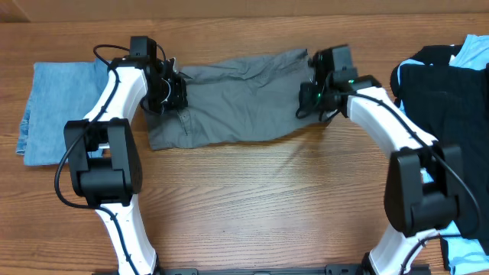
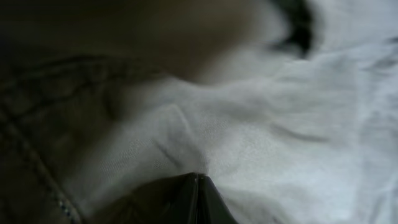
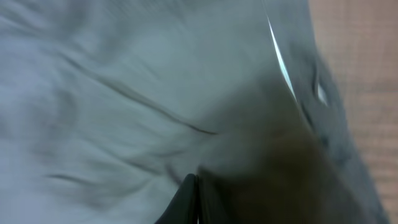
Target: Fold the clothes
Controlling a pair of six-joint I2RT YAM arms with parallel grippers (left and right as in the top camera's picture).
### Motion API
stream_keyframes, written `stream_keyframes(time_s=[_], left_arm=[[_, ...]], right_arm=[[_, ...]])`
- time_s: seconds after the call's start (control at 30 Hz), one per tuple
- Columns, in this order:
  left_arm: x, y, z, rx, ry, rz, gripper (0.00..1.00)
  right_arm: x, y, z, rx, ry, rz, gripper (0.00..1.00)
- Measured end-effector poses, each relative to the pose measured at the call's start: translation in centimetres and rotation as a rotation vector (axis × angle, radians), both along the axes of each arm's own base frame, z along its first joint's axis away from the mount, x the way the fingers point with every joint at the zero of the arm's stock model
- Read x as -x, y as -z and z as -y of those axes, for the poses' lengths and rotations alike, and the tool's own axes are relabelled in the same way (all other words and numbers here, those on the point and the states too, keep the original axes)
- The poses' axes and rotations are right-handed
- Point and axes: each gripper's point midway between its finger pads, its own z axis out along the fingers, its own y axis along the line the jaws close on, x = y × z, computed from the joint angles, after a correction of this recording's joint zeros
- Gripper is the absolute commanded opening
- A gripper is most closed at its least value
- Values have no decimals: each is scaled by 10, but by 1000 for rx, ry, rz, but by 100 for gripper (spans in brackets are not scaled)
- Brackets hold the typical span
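A brown wooden table with grain running lengthwise spans the whole overhead view.

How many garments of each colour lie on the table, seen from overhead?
Grey garment: 1
Denim-blue garment: 1
Black garment: 1
Light blue garment: 1 at least, partly hidden at the frame's edge
Total: 4

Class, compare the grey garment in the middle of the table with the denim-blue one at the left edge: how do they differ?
The grey garment lies spread wide and rumpled; the denim-blue garment is a neat folded rectangle. The left gripper and right gripper are shut on the grey garment's two ends; nothing touches the denim-blue garment. Only the denim-blue one lies flat on the wooden table; the grey one's right end is held up off it.
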Motion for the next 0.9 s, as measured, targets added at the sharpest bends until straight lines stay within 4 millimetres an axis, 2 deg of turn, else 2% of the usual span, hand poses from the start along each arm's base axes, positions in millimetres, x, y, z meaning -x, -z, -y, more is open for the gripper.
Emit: stream_keyframes(time_s=[0.13,0.23,0.33,0.4,0.5,0.57,0.63,0.7,0.77,0.9], left_arm=[[-1,12,-10,-60,-12,-13,8],[-2,14,-16,-95,-17,-7,4],[-2,14,-18,-108,-19,-7,4],[-2,9,-19,-111,-20,-14,4],[-9,-12,-20,-118,-22,-8,4],[-15,-33,-20,-119,-23,24,4],[-13,-57,-16,-119,-17,49,4],[0,-75,-8,-123,3,37,4],[8,-83,11,-123,43,38,4],[17,-84,66,-149,168,62,4]], right_arm=[[30,56,20,58,32,-153,4],[29,57,24,38,52,-148,4],[31,58,26,30,58,-158,4],[41,59,32,31,80,-211,4],[51,59,50,56,138,-262,4],[60,59,66,69,183,-306,4],[71,60,81,79,234,-358,4],[84,60,91,89,264,-416,4],[93,59,94,109,268,-450,4],[107,58,91,166,245,-484,4]])
